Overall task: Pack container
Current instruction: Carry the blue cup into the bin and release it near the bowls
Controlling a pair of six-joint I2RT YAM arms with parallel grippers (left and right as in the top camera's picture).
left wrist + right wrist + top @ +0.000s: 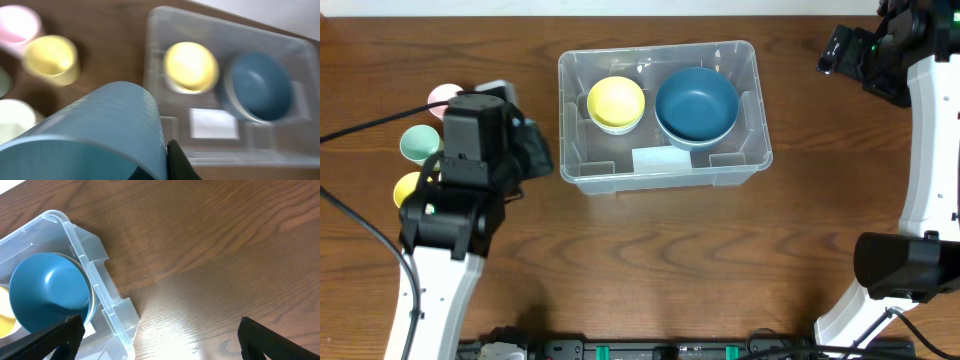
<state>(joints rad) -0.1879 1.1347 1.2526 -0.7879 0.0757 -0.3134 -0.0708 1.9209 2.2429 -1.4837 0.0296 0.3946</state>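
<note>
The clear container [665,178] stands at the table's middle and holds a yellow bowl [616,103] on the left and a larger blue bowl [696,103] on the right. My left gripper [533,150] is just left of the container. In the left wrist view it [165,160] is shut on a light blue cup [100,135] that lies tilted, mouth toward the camera, short of the container [155,65]. My right gripper [160,345] is open and empty, over bare table beside the container's right end [107,300]. In the overhead view it [850,50] is at the far right.
A pink cup [442,97], a green cup [419,142] and a yellow cup [408,188] stand at the far left, partly under my left arm. A pale label [658,160] lies on the container floor near its front wall.
</note>
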